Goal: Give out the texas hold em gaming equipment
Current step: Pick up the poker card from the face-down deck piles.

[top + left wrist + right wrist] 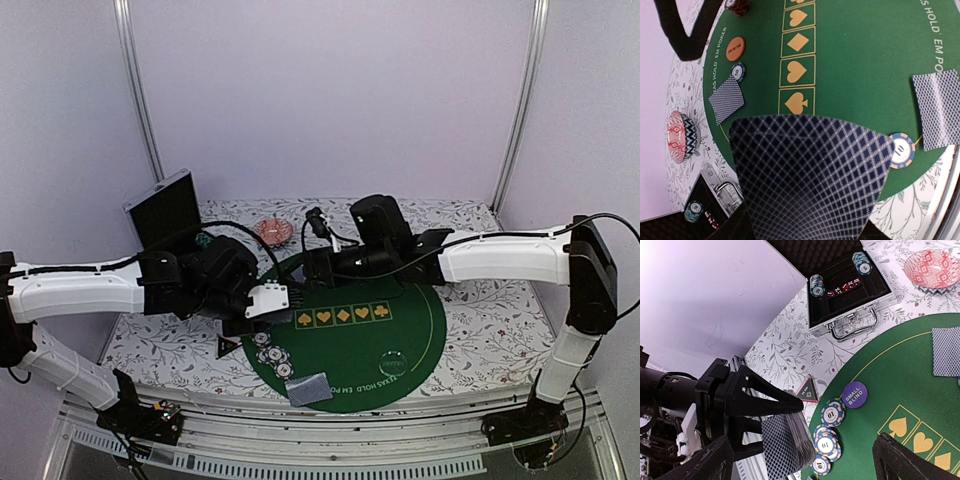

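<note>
Clamped a thick deck of grey-blue-backed playing cards [810, 175] in the left tool [780, 422], over the rim of the round green felt mat [865, 45]. Spread the right tool [805, 440] wide, empty. Showed bare felt beside yellow suit boxes [797, 70]. Read "SMALL BLIND" on a purple disc [855, 394], "10" on striped blue-and-cream chips [832, 414].

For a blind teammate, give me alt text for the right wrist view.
The left gripper holds a deck of blue-backed cards near a green poker mat. Striped chips and a purple small blind button lie on the mat; an open metal case sits behind.
</note>
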### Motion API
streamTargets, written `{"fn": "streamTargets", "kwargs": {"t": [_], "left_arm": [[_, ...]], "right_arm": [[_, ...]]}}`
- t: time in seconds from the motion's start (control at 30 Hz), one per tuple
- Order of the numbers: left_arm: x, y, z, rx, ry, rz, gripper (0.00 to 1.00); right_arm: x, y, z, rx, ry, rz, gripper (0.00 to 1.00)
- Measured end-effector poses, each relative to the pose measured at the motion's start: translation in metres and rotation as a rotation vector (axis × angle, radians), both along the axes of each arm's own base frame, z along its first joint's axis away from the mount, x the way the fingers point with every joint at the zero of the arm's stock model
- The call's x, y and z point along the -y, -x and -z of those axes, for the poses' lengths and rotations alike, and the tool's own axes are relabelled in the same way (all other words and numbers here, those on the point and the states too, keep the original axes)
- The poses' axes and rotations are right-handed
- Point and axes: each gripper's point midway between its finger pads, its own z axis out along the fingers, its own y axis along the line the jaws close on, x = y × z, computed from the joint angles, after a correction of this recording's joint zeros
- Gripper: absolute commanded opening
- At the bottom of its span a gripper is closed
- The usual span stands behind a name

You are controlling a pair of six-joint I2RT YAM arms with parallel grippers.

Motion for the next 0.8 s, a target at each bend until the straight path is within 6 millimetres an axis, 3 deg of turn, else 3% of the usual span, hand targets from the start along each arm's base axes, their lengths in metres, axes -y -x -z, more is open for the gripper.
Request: {"fn": "streamTargets", "kwargs": {"t": [0.23, 0.43, 0.57, 0.8], "left_arm": [[0.005, 0.002, -0.002, 0.001, 0.014, 0.02, 0.5], [0.009, -0.001, -0.005, 0.015, 0.035, 0.02, 0.49], [0.012, -0.003, -0.008, 0.027, 0.05, 0.021, 0.49], [0.016, -0.003, -0.011, 0.03, 0.066, 0.035, 0.49]], "right_arm": [[-0.004, -0.001, 0.0, -0.019, -0.029, -0.011, 0.99], [0.034, 0.0, 0.008, -0.052, -0.017, 0.046, 0.99], [0.058, -0.005, 0.003, -0.05, -0.022, 0.11, 1.0], [0.066, -0.009, -0.002, -0.059, -0.035, 0.141, 1.0]]}}
